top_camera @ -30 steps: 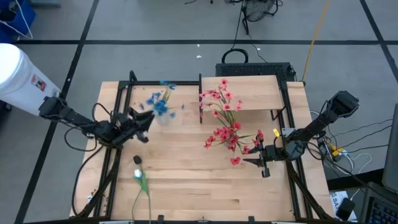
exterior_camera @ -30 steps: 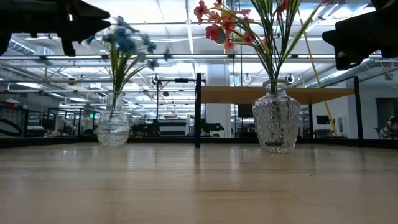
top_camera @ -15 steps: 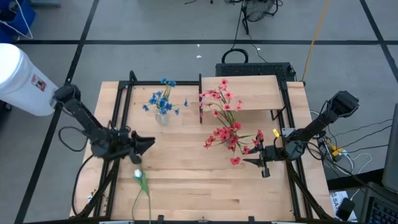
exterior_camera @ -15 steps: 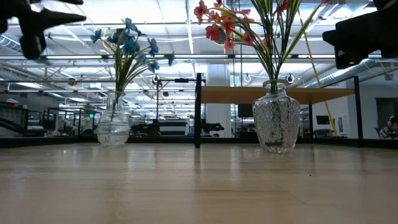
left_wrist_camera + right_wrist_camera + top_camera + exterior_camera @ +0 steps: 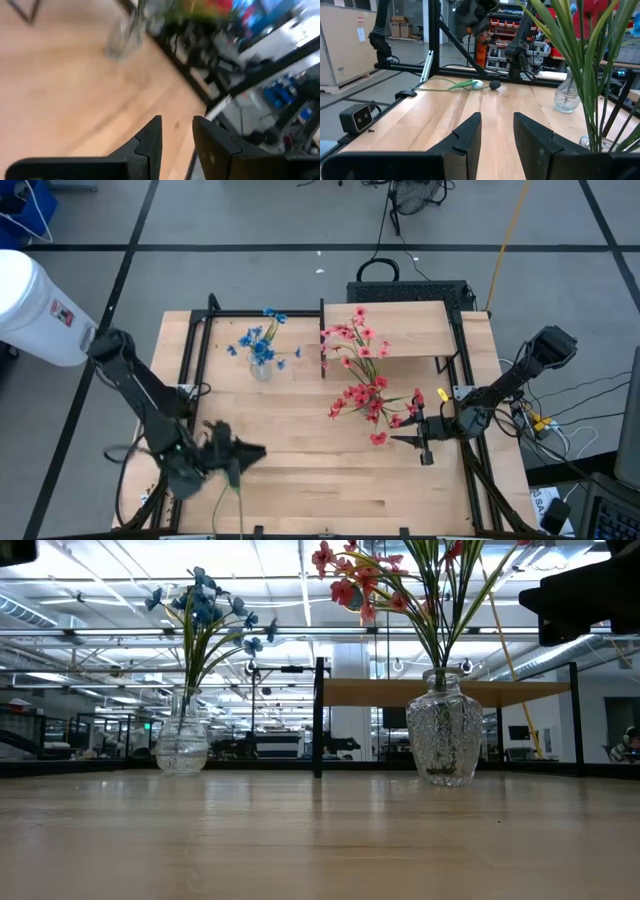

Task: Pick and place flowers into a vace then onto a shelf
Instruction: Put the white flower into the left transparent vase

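Observation:
The blue flowers (image 5: 260, 348) stand in a small clear vase (image 5: 182, 747) on the table's far left. The red-pink flowers (image 5: 365, 395) stand in a larger cut-glass vase (image 5: 443, 740) in front of the pale wooden shelf (image 5: 405, 330). The white bud (image 5: 477, 84) lies flat on the table near the near edge, its green stalk (image 5: 216, 512) showing beyond my left gripper. My left gripper (image 5: 250, 451) hovers open over that bud. My right gripper (image 5: 395, 438) waits open just right of the red flowers' vase.
A small dark object (image 5: 494, 85) lies beside the white bud. Black frame rails (image 5: 185, 380) run along the table's left and right sides. A dark upright panel (image 5: 318, 718) stands at the shelf's left end. Bare tabletop (image 5: 330, 480) lies between the two arms.
My left gripper has drawn back from the blue flowers and swung toward the table's near edge, ending over the white bud. The blue flowers swayed, then settled upright in their vase.

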